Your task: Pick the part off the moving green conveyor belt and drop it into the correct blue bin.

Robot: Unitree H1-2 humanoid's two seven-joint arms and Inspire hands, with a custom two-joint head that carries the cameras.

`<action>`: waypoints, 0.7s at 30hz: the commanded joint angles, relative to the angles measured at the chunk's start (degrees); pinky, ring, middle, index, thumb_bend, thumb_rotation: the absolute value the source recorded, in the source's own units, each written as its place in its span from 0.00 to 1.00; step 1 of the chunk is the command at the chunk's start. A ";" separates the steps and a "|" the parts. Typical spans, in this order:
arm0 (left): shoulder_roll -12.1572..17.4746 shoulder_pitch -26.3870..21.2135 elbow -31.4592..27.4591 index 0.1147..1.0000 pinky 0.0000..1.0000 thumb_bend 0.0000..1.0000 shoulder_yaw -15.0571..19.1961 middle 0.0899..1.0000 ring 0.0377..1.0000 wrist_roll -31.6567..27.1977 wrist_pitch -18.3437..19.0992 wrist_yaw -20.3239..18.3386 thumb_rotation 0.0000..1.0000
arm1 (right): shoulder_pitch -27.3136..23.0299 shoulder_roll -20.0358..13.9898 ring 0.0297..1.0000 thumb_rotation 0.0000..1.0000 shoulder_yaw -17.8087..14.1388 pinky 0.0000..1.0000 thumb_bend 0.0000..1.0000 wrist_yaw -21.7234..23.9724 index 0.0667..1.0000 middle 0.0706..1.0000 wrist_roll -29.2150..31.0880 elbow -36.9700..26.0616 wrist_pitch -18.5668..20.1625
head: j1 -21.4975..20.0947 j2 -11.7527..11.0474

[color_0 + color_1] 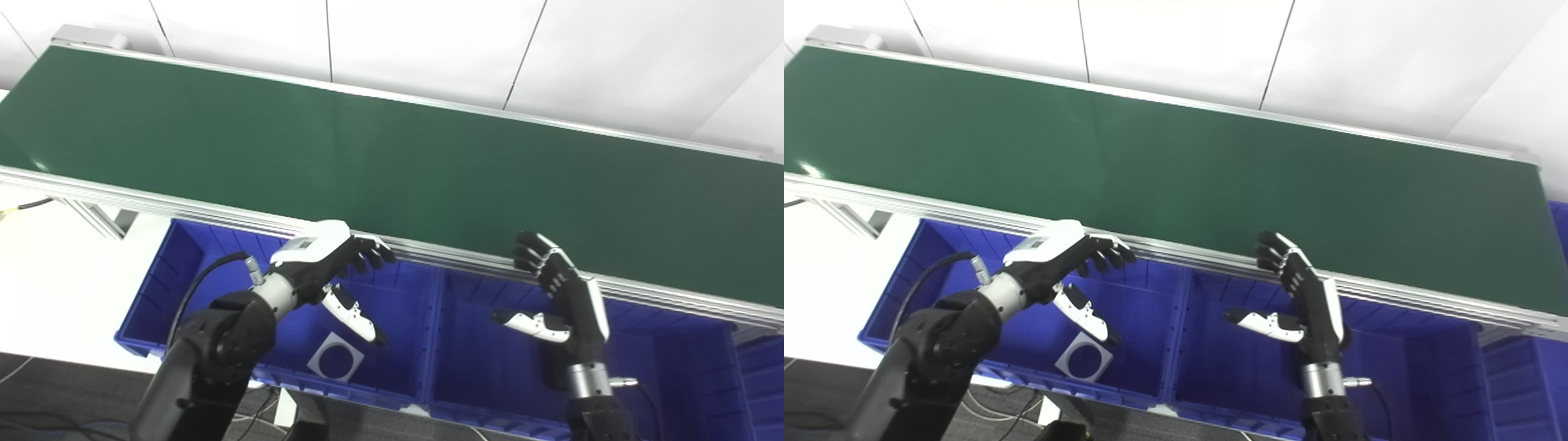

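Green conveyor belt (392, 165) runs bare across the view, no part on its surface. Left hand (327, 260) hangs released, fingers spread, over the left blue bin (184, 257) just beside the belt's near rail (429, 254), grasping nothing. Right hand (560, 288) likewise released, fingers apart, above the middle blue bin (484, 367). A flat grey square part with a round hole (335, 357) lies on the left bin's floor near its front wall.
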 commanded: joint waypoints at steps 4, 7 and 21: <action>-5.59 0.24 8.62 0.73 0.71 1.00 5.68 0.74 0.74 -27.09 -12.98 3.89 0.25 | -0.98 0.35 0.78 0.27 1.24 0.74 1.00 -1.65 0.79 0.81 -2.64 0.63 -2.97 | -1.90 -2.93; -7.17 0.30 15.02 0.74 0.74 1.00 5.84 0.78 0.78 -27.70 -20.51 7.76 0.27 | -1.08 0.25 0.78 0.29 1.69 0.74 1.00 -2.56 0.79 0.82 -3.20 1.58 -2.96 | -2.50 -4.28; -6.72 -2.80 38.87 0.81 0.82 1.00 1.08 0.87 0.87 -22.16 -40.41 25.28 0.21 | -1.27 1.15 0.78 0.30 7.70 0.72 1.00 -10.94 0.79 0.84 -6.30 5.31 -2.97 | -8.78 -11.72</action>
